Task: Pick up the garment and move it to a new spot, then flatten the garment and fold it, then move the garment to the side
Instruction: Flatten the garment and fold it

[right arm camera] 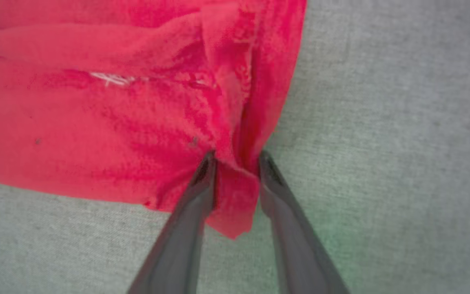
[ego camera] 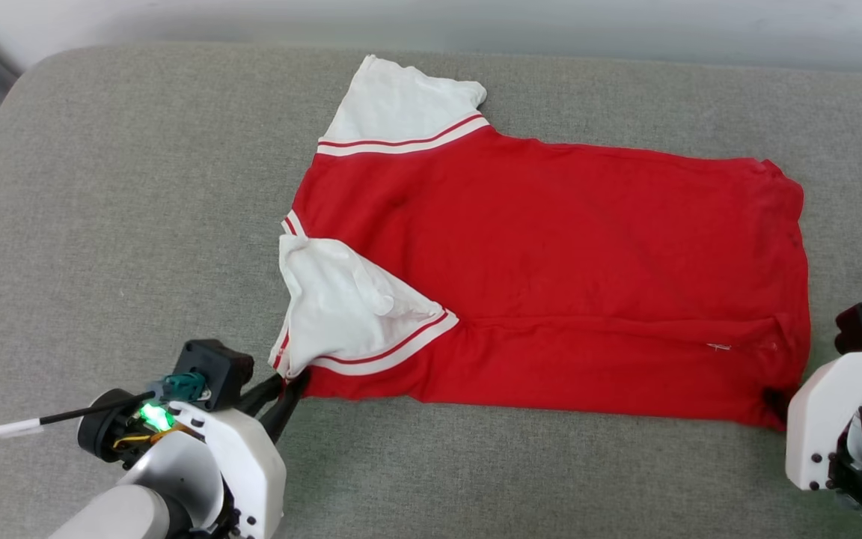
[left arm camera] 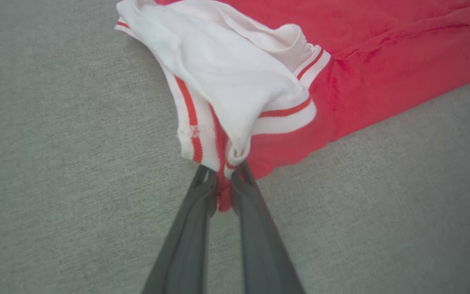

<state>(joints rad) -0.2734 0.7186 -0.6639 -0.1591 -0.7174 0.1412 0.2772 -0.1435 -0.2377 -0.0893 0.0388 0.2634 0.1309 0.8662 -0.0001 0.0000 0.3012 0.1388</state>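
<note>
The garment (ego camera: 551,262) is a red T-shirt with white sleeves, spread across a grey cushion (ego camera: 102,224) with its sleeves to the left. My left gripper (ego camera: 298,380) is at its near-left corner. In the left wrist view this gripper (left arm camera: 222,176) is shut on the striped seam and red cloth of the garment (left arm camera: 382,61) under the near sleeve (left arm camera: 227,73). My right gripper (ego camera: 777,404) is at the near-right hem corner. In the right wrist view it (right arm camera: 237,159) is closing on a bunched red fold of the garment (right arm camera: 96,122), both fingers touching the cloth.
The cushion's bare grey fabric runs wide to the left of the shirt and in a strip along the near edge. A pale wall (ego camera: 476,22) lies behind the cushion's back edge. A black cable (ego camera: 19,428) trails left from my left wrist.
</note>
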